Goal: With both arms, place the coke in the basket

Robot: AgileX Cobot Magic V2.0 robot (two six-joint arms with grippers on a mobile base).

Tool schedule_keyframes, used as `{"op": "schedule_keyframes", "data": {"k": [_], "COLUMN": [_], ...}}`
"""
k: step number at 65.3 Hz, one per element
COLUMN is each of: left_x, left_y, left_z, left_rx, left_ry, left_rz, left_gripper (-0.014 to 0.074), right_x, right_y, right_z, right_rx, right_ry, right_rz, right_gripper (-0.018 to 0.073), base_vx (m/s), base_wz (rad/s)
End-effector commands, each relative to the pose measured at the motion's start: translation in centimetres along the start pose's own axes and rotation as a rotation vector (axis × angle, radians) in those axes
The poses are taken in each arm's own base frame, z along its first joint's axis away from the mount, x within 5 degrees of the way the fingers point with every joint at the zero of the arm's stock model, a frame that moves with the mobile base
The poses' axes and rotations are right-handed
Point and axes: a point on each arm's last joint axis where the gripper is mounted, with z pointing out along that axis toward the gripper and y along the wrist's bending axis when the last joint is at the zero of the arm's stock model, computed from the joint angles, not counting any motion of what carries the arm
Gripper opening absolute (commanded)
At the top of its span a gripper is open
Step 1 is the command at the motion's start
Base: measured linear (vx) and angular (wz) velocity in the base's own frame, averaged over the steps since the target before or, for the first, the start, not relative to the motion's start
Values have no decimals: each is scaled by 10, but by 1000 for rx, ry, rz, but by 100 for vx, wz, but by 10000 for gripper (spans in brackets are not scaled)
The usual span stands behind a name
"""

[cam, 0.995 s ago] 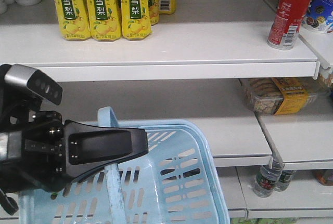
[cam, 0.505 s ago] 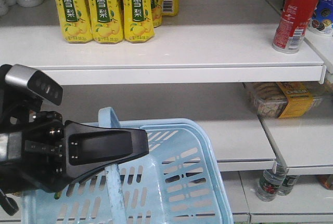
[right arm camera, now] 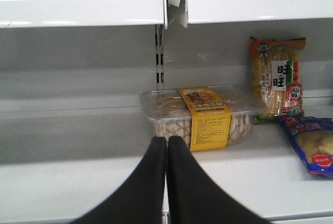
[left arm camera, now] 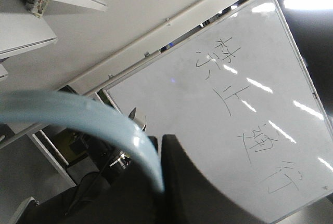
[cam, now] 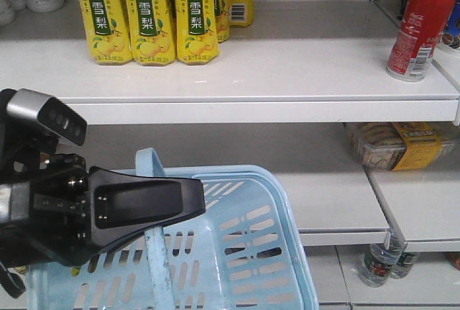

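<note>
Red coke (cam: 420, 26) near shelf's (cam: 287, 73) right edge

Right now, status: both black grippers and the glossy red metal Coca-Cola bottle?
Left gripper shut on handle of pale blue plastic basket. Right gripper shut, empty. Red Coca-Cola bottle standing on upper shelf. Nothing in front of it.

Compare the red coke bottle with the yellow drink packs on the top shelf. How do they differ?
The coke is red with white lettering; the yellow drink packs carry green labels. The coke stands alone at the right end of the white shelf; the yellow drink packs stand close together towards its left. Both sit on that same shelf.
</note>
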Motion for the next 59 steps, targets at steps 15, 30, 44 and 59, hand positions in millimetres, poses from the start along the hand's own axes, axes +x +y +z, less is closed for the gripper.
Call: {"op": "schedule_keyframes", "data": {"k": [15, 30, 44, 59], "left_x": [0, 0, 0, 0], "left_y": [-30, -30, -30, -30], "left_z": [-1, -1, -1, -1], "left_rx": [213, 213, 213, 213], "left_ry": [26, 26, 26, 26], "left_rz": [22, 22, 22, 22], "left_gripper": [-6, -6, -6, -6], "right_x": [-4, -4, -4, -4], "right_y": [1, 1, 1, 1], "right_z": [-1, -1, -1, -1], "right_rx": [-10, -10, -10, -10], "right_ry": [-72, -72, -72, -72], "right_rz": [-10, -10, -10, -10], "right_gripper": [-5, -5, -5, -5], "base_vx": [2, 2, 2, 2], "base_wz": [2, 1, 0, 1]}}
